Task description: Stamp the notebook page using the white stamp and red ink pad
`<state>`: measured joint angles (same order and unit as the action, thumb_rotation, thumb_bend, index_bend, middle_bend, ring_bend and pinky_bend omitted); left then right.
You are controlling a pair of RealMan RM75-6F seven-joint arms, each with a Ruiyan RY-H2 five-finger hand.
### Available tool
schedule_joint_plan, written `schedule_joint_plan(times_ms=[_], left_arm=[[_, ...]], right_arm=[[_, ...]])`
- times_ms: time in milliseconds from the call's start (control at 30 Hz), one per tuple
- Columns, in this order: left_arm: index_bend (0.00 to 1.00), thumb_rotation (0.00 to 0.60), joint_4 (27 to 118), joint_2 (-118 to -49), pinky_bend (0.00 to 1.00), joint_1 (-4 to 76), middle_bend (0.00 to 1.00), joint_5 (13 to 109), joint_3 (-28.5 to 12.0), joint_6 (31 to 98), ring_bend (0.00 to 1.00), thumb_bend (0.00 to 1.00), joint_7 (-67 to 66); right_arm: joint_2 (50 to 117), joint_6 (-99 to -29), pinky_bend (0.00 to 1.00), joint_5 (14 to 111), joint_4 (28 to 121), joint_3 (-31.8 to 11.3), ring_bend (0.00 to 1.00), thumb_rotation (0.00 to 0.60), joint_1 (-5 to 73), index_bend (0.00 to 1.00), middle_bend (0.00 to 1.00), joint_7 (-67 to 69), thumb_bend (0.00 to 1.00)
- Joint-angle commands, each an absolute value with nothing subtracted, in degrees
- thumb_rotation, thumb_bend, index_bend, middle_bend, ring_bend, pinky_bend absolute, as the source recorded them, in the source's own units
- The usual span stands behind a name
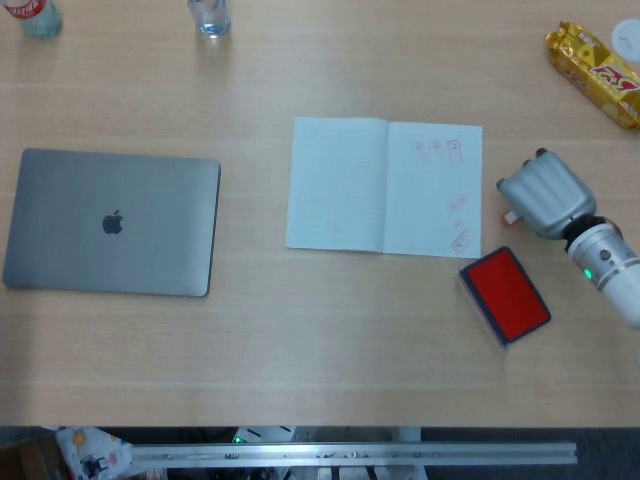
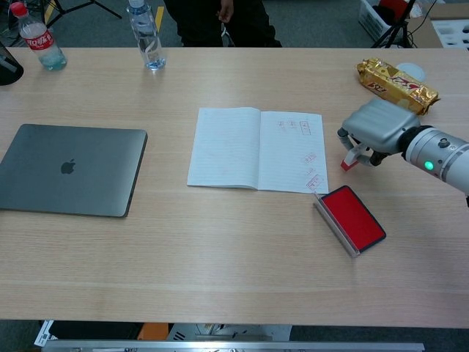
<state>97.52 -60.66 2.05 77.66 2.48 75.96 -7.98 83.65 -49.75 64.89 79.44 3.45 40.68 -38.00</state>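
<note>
The open notebook [image 1: 385, 185] [image 2: 256, 149] lies mid-table, with several red stamp marks on its right page. My right hand [image 1: 545, 194] [image 2: 377, 128] hovers just right of the notebook and holds the white stamp [image 1: 510, 215] [image 2: 349, 160], whose red face points down toward the table. The red ink pad [image 1: 506, 294] [image 2: 352, 218] lies open, below and slightly left of the hand. My left hand is in neither view.
A closed grey laptop [image 1: 112, 222] [image 2: 69, 169] sits at the left. A gold snack packet [image 1: 592, 72] [image 2: 396, 84] lies at the far right. Two bottles [image 2: 146, 37] [image 2: 37, 42] stand along the far edge.
</note>
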Motion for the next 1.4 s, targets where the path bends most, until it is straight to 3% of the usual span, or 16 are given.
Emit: schedule_joint_plan(times_ms=[33,800,1400], left_arm=[[0.23,0.600,97.6,-60.6,0.02,2.0,0.04,77.6,2.5,76.0,0.13,0.21,-8.0],[0.23,0.600,97.4,-60.7,0.02,2.2,0.04,77.1,2.5,75.6,0.13,0.21,-8.0],[0.23,0.600,97.7,-60.4,0.02,2.3,0.04,76.6,2.5,75.4,0.13,0.21,-8.3]], right_arm=[[84.5,-49.4,0.43,65.4,78.5,3.5,0.52,0.600,40.4,0.83,0.63,-37.5,0.40],[86.1,-49.2,0.40,64.7,77.2,2.6,0.45,0.600,39.4,0.67,0.54,-37.6,0.23],[86.7,-47.8,0.36,62.1,77.0,1.3,0.41,0.600,40.2,0.57,0.50,-39.2,0.22]])
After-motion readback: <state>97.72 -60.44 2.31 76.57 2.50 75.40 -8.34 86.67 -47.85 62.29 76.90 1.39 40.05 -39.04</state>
